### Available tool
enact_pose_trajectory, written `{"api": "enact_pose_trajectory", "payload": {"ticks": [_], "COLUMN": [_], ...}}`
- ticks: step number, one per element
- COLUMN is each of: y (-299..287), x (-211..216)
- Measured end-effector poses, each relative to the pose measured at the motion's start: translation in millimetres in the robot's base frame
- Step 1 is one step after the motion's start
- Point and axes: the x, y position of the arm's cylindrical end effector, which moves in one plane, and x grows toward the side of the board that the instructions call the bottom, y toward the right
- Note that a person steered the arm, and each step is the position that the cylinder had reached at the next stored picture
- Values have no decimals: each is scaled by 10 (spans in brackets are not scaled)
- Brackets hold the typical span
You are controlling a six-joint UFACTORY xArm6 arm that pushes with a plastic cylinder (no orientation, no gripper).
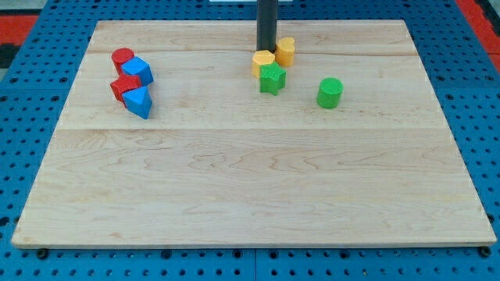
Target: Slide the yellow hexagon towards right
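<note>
The wooden desk (250,179) fills most of the view and is laid on a blue perforated base (23,117). No gripper is fitted; the arm ends in a dark rod (267,23), so nothing can be grasped or released, only pushed. The rod is seen coming down from the view's top, and my tip (266,51) is set just behind the yellow hexagon (263,62), touching it or very nearly so. The yellow hexagon lies at the upper middle of the desk, with a yellow heart (285,51) just beside it at its upper right and a green star (272,79) against its lower edge. A green cylinder (330,92) stands apart, further to the view's right. Well apart at the view's left, a red cylinder (122,58), a blue block (138,71), a red star-like block (123,87) and a blue wedge-like block (139,102) are clustered.

The approach is judged to be in hand. For the next move, my tip would need to be brought to the hexagon's left side, then swept rightwards, the yellow heart likely being nudged.

No writing or brand can be read.
</note>
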Motion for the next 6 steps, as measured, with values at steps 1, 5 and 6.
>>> {"api": "enact_pose_trajectory", "payload": {"ticks": [1,5,6], "y": [-364,-9,229], "x": [-21,343,298]}}
